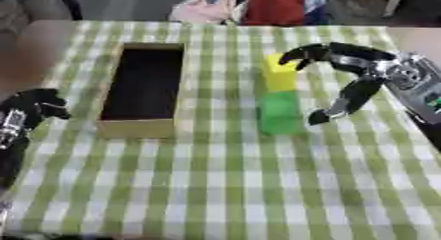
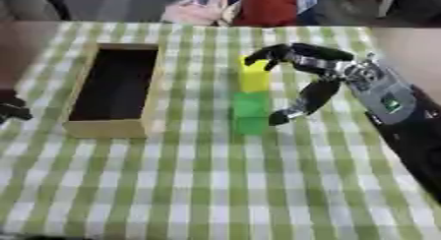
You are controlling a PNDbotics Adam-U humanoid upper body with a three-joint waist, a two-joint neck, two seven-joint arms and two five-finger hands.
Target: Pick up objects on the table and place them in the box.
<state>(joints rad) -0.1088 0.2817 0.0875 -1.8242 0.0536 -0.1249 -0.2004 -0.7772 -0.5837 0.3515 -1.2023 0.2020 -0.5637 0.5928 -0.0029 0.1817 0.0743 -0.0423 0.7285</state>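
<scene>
Yellow block and green block sit mid-frame, right of the wooden box, right hand spread open above and to the right of them, so I'd move in before closing; left hand idles open, lower left.

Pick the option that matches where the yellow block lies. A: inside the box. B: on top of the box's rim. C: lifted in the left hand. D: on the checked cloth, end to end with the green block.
D: the yellow block lies on the cloth touching the green block's far end, right of the box, whose inside looks dark.
</scene>
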